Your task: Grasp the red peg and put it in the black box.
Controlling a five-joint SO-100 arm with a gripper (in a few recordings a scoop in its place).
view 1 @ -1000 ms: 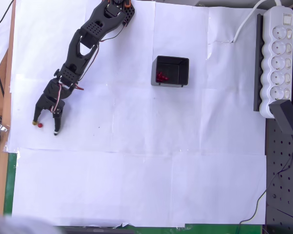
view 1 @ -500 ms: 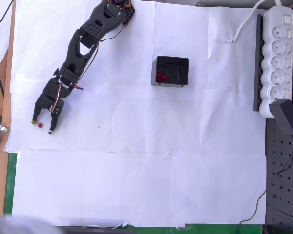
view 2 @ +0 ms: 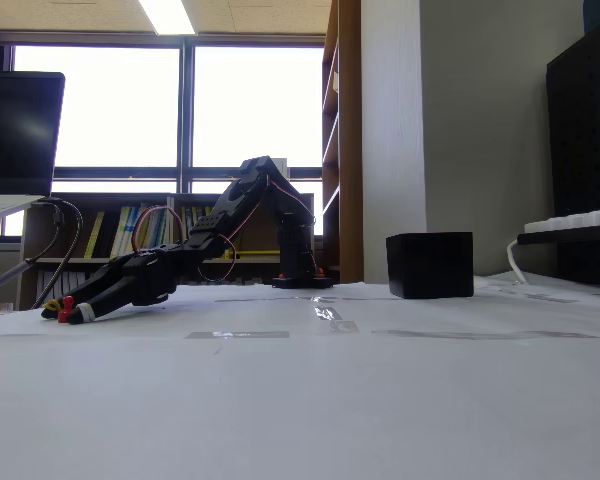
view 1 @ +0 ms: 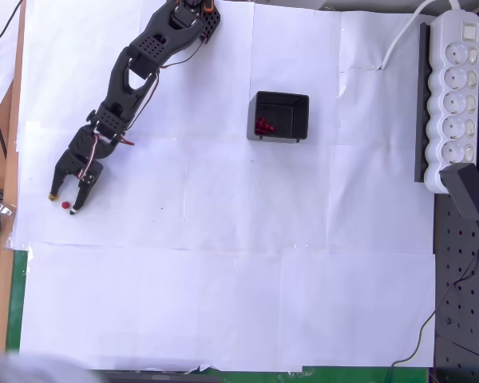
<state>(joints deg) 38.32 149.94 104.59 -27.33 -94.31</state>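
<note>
The claw point(view 1: 64, 203) sits low over the white-papered tabletop point(view 1: 223, 279) at the left in the overhead view, its two dark fingers spread apart and gripping nothing; the red peg point(view 1: 65, 205), a tiny roundish dot, lies on the paper between the fingertips, closer to the right-hand tip. In the fixed view the claw point(view 2: 68, 312) hugs the surface, and a small red spot shows at its tips, too small to tell whether it is the peg. The black box point(view 1: 279, 116), square with thick plastic walls, stands well apart to the right and holds a small cluster of red pegs point(view 1: 262, 126) against its left wall; their number is hard to make out. From the side the box point(view 2: 430, 265) hides its contents. A long white power strip point(view 1: 453, 88) lies along the right edge.
</note>
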